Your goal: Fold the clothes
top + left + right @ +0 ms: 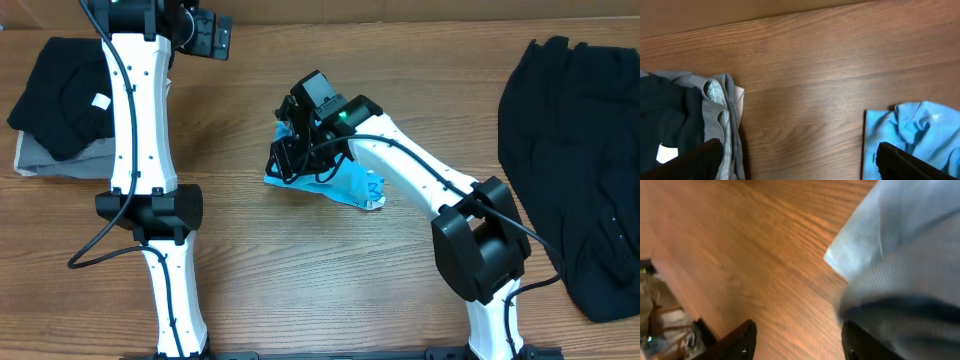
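Observation:
The light blue T-shirt (352, 186) lies crumpled in a small heap at the middle of the wooden table. It also shows in the left wrist view (912, 130) and in the right wrist view (905, 245). My right gripper (288, 157) is low over the heap's left edge. Its jaws (799, 335) are open, with bare wood between them and one finger at the shirt's edge. My left gripper (200, 35) is raised at the far left of the table. Its jaws (797, 155) are open and empty, well apart from the shirt.
A folded stack, black garment on grey (60, 100), sits at the far left and shows in the left wrist view (685, 120). A large black garment (580, 150) lies spread at the right edge. The table's edge shows in the right wrist view.

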